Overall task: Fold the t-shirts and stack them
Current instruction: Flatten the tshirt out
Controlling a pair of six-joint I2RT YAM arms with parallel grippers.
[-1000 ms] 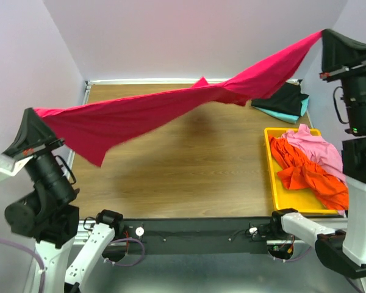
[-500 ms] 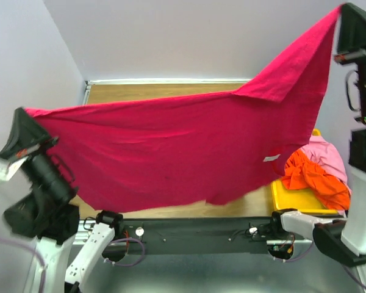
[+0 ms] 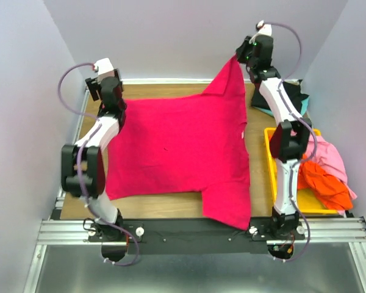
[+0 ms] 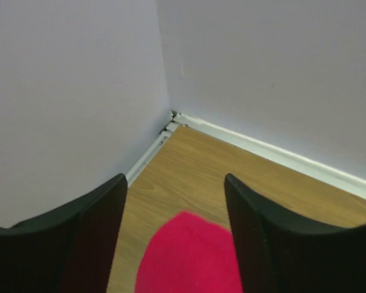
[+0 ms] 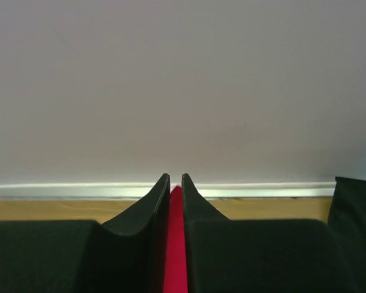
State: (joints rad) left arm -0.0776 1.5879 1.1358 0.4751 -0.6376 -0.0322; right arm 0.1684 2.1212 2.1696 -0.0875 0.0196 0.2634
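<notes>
A large crimson t-shirt [image 3: 177,146] lies spread over the wooden table, its near hem hanging over the front edge. My left gripper [image 3: 100,82] stands at the shirt's far left corner. In the left wrist view this gripper [image 4: 174,178] is open, and a fold of the red cloth [image 4: 189,256] lies loose between and below the fingers. My right gripper [image 3: 237,57] is at the far edge, shut on the shirt's far right corner and holding it lifted. The right wrist view shows red fabric [image 5: 175,244] pinched between the shut jaws of that gripper [image 5: 175,177].
A black t-shirt [image 3: 288,94] on a teal one [image 3: 274,112] lies at the far right corner. The yellow bin [image 3: 270,160] on the right holds a pink shirt [image 3: 330,155] and an orange shirt [image 3: 322,183]. Walls close in behind and on both sides.
Both arms swung from high and near to the far side of the table, laying the red shirt down flat. The left gripper opened and let its corner go.
</notes>
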